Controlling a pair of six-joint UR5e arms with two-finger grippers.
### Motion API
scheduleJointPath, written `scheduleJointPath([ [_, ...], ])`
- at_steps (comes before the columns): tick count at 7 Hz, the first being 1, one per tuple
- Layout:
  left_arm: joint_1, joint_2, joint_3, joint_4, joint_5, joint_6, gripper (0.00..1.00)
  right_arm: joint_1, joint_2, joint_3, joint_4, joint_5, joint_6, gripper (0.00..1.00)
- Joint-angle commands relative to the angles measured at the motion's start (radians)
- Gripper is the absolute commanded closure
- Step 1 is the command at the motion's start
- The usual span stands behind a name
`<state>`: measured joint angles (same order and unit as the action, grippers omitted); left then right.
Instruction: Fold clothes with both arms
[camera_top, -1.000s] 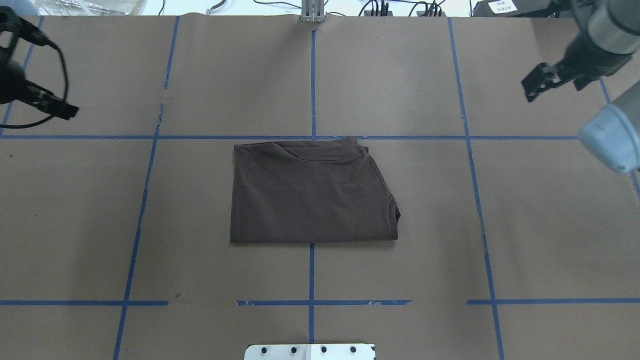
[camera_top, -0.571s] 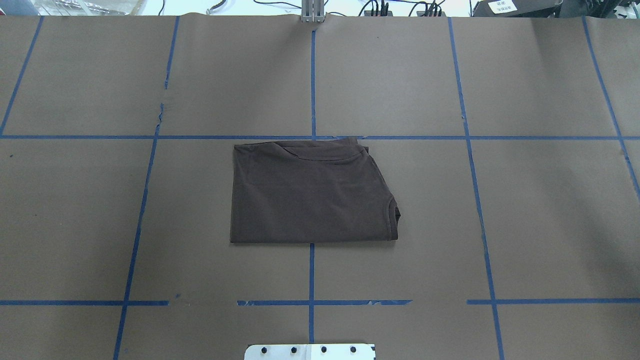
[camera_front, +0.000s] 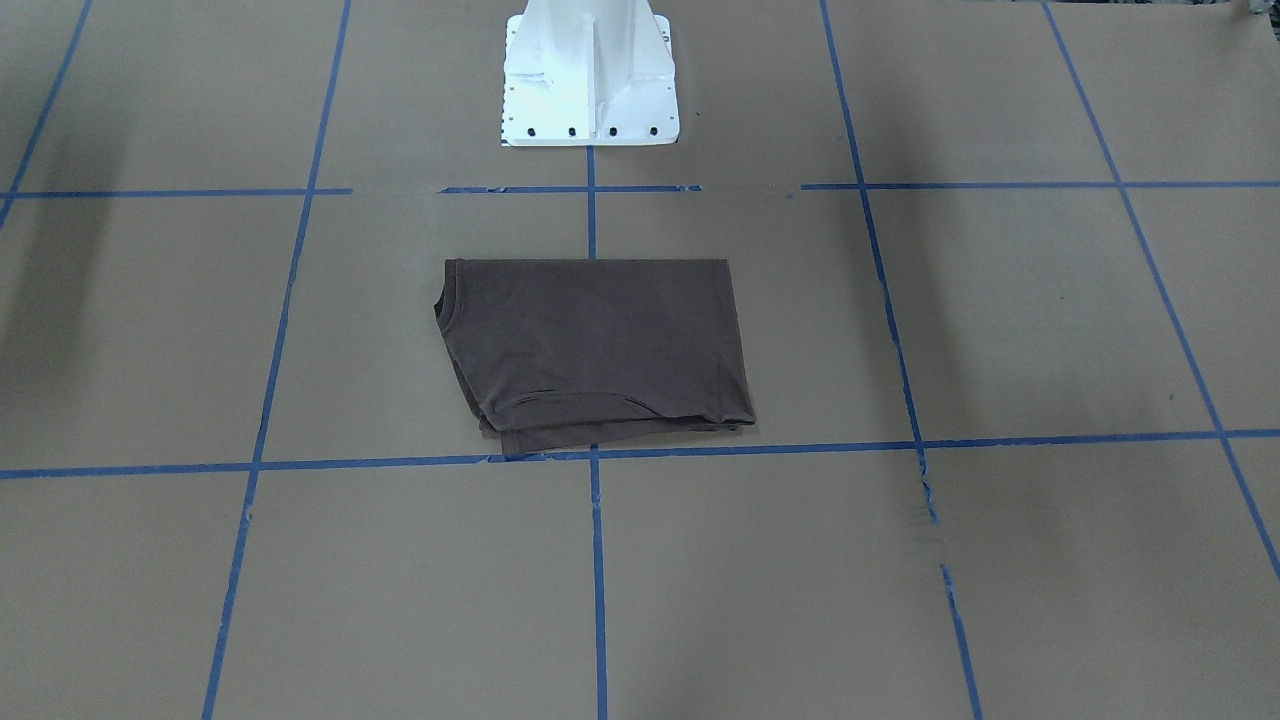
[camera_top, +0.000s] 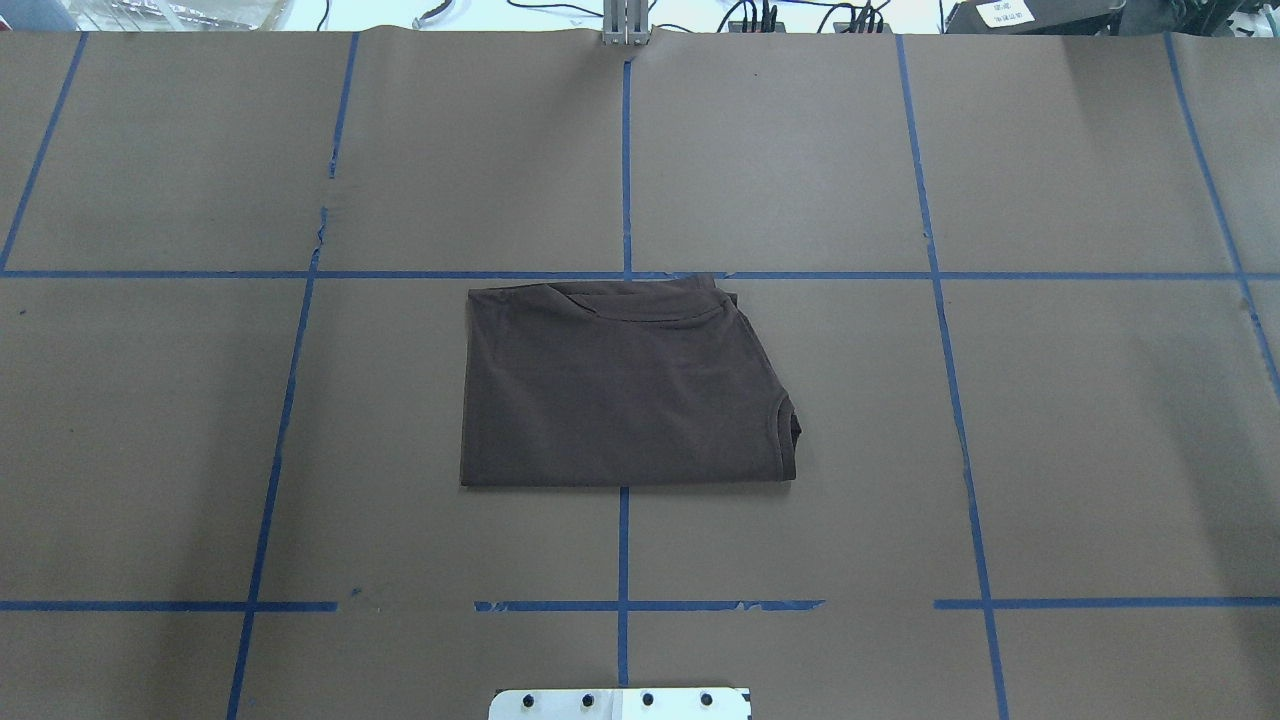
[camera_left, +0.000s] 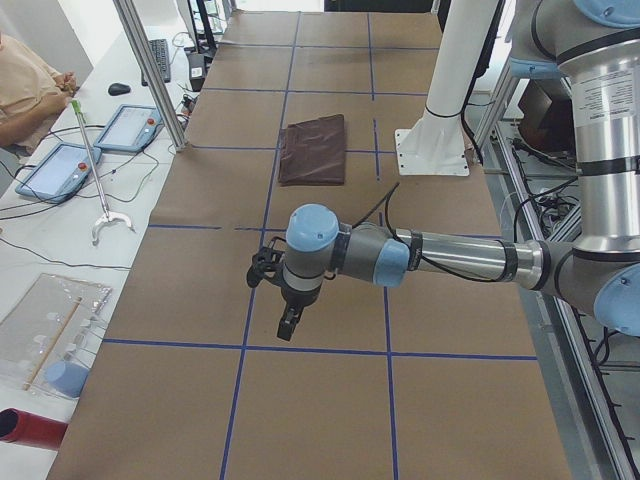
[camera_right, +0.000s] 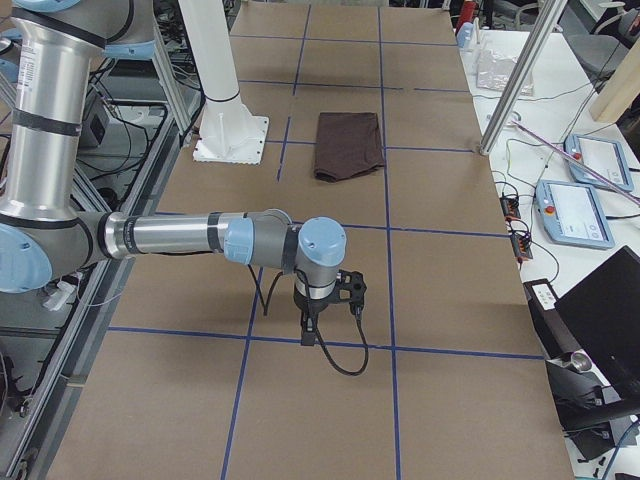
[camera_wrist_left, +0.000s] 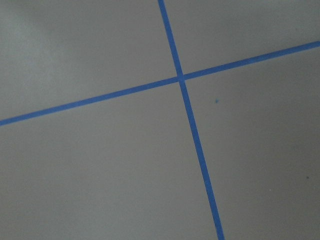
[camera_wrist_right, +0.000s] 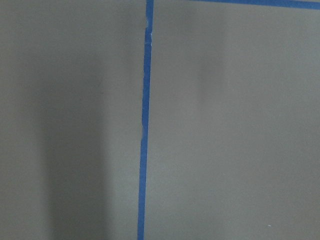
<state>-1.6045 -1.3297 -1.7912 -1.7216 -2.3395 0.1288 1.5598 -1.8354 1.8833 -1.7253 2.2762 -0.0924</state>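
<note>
Left end effector (camera_left: 287, 328) hangs well apart from smooth, rectangular-folded T-shirt (camera_top: 620, 385).

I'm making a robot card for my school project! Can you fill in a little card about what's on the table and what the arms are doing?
Clothes: one dark brown T-shirt, folded into a flat rectangle
Where: middle of the brown table, in front of the white base
Collar: peeking out at the shirt's edge on the robot's right
Left gripper: pointing down over bare table, far from the shirt
Right gripper: the same, at the other end of the table
Open or shut: cannot tell
Touching the shirt: neither gripper
</note>
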Motion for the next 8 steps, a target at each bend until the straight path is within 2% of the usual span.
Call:
scheduleJointPath([
  [1, -0.012, 0.026, 0.029, -0.004, -0.106, -0.006, 0.00, 0.002, -0.027, 0.002, 0.043, 0.002, 0.000, 0.00],
  [5, -0.005, 0.012, 0.015, 0.011, -0.063, -0.018, 0.00, 0.002, -0.025, 0.007, 0.075, 0.008, 0.005, 0.00],
  [6, -0.002, 0.010, -0.009, 0.036, -0.028, -0.023, 0.00, 0.002, -0.024, 0.007, 0.075, 0.008, 0.005, 0.00],
  [7, -0.002, 0.004, -0.042, 0.093, -0.027, -0.021, 0.00, 0.002, -0.022, 0.008, 0.075, 0.008, 0.005, 0.00],
  [8, -0.002, 0.004, -0.043, 0.094, -0.026, -0.015, 0.00, 0.002, -0.022, 0.010, 0.075, 0.008, 0.005, 0.00],
])
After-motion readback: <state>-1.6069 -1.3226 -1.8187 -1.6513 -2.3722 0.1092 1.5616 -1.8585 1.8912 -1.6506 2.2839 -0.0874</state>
